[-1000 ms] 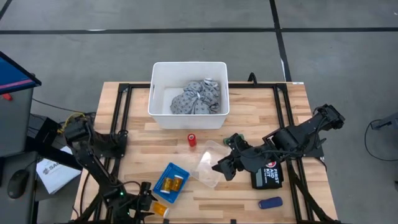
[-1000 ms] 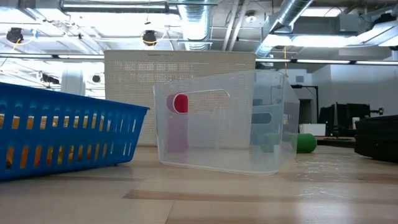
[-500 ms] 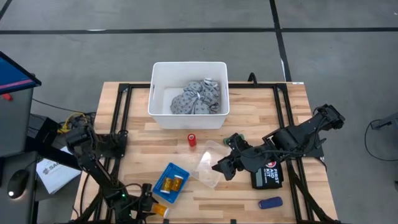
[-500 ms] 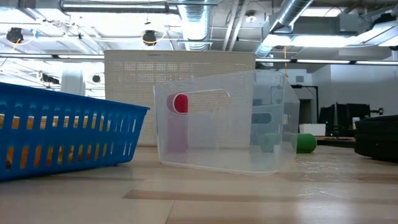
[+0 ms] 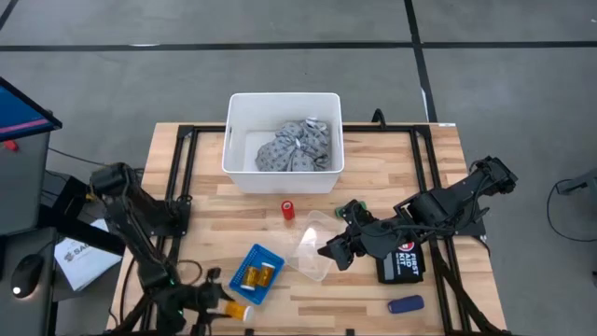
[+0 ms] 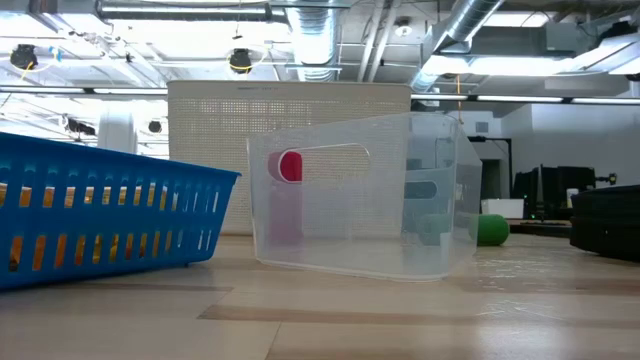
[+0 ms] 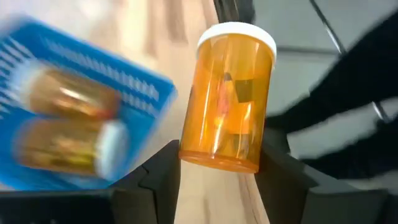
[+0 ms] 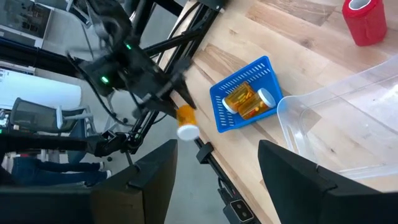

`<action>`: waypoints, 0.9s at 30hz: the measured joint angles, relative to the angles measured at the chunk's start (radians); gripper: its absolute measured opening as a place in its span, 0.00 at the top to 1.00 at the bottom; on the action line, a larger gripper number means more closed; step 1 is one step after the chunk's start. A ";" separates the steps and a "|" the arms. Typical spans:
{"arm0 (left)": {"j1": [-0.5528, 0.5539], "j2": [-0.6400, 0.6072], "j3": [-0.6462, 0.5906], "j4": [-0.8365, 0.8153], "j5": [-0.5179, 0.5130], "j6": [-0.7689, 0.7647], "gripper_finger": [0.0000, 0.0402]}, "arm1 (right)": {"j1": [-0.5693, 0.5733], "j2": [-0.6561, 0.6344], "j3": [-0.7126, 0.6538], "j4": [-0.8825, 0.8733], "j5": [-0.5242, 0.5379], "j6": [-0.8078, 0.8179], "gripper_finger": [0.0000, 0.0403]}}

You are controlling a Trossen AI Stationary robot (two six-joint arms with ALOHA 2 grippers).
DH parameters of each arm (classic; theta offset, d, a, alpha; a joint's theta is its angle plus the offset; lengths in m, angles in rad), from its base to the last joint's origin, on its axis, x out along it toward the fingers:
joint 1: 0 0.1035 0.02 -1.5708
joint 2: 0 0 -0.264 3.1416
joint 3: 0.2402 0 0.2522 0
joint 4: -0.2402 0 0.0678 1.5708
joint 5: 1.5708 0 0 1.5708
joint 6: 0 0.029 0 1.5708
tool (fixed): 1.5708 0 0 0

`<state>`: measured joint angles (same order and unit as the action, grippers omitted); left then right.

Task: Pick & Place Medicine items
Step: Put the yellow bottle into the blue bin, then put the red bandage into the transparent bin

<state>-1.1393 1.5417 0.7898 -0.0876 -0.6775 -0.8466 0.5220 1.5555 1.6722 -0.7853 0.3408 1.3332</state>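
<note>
My left gripper (image 5: 222,305) is at the table's near edge, just near of the blue basket (image 5: 256,273), and is shut on an orange pill bottle (image 7: 227,99) with a white cap. Two more orange bottles (image 8: 247,99) lie in the basket. My right gripper (image 5: 328,252) is open beside the clear plastic container (image 5: 315,245). The red cylinder (image 5: 288,210) stands on the table. A green cylinder (image 6: 490,229) lies beyond the container. The dark-blue cylinder (image 5: 406,304) lies near the near edge. The grey bundle (image 5: 296,147) rests in the white bin (image 5: 238,140). My left gripper pinches the orange bottle's bottom end (image 7: 217,158) between its two fingers (image 7: 158,180), one on each side. The fingers slant down from the table's left, along the bottle. The capped end (image 7: 236,34) points away from the gripper, and the bottle looks lifted clear near the table's edge (image 8: 186,121).
A black first-aid case (image 5: 401,263) lies under the right arm. The white bin takes up the far middle of the table. The clear container sits between the basket and the right gripper. Bare wood shows on the left part of the table (image 5: 201,243).
The left arm's elbow has swung toward the far edge while its gripper has stayed by the near edge with the bottle, turning a little. The right arm has kept still.
</note>
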 joint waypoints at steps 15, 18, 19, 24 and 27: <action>0.289 -0.116 -0.001 -0.233 0.076 -0.272 0.57 | 0.000 0.000 0.000 -0.014 0.027 -0.031 0.45; 0.314 -0.106 -0.001 -0.231 0.079 -0.281 0.55 | 0.000 0.000 0.000 -0.017 0.027 -0.031 0.45; 0.319 -0.105 -0.001 -0.233 0.081 -0.282 0.53 | 0.000 0.000 0.000 -0.017 0.027 -0.031 0.45; 0.327 -0.106 -0.001 -0.293 0.082 -0.325 0.43 | 0.000 0.000 0.000 -0.024 0.026 -0.032 0.45; 0.327 -0.106 -0.001 -0.337 0.081 -0.362 0.38 | 0.000 0.000 0.000 -0.024 0.023 -0.040 0.45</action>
<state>-0.8120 1.4357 0.7891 -0.4242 -0.5961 -1.2087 0.5224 1.5552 1.6722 -0.8095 0.3640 1.2931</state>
